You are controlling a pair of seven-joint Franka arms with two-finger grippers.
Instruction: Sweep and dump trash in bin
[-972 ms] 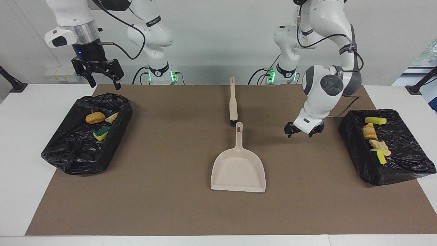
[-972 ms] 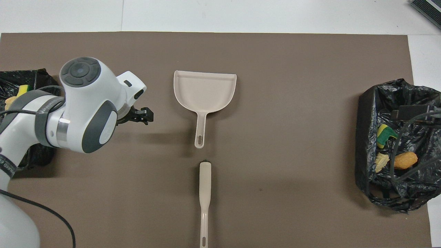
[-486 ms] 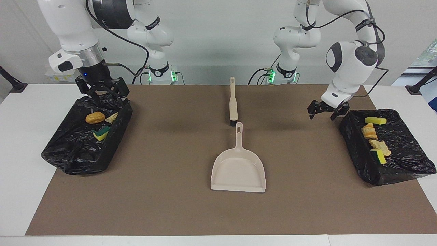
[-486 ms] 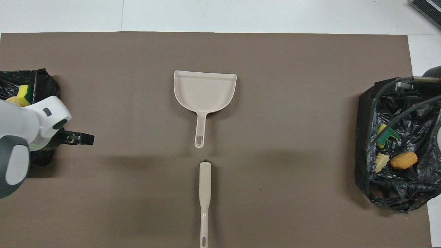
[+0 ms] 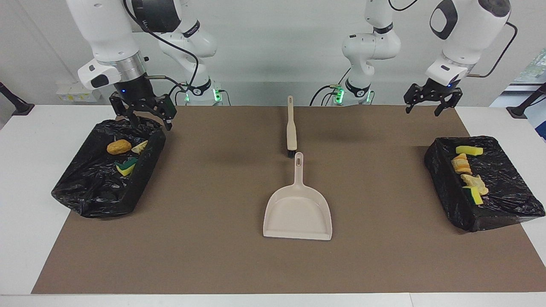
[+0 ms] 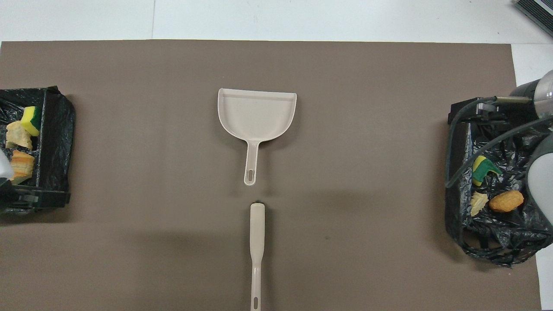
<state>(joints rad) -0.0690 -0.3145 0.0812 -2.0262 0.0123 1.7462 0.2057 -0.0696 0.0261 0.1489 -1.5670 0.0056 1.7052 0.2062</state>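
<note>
The trash [image 5: 467,172] lies in two black-lined bins [image 5: 507,200] at the mat's [image 5: 213,256] two ends. The left gripper [image 5: 431,104] hangs empty with jaws wide by the corner of one bin. The right gripper [image 5: 147,117], likewise spread and empty, hangs over the other bin's [image 5: 85,196] edge.

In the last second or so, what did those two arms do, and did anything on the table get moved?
The left tool lifted away from the mat beside the dustpan and swung up near its own bin. The right tool dropped toward the rim of the other bin. Both are open and empty. Dustpan, brush and scraps stayed put.
</note>
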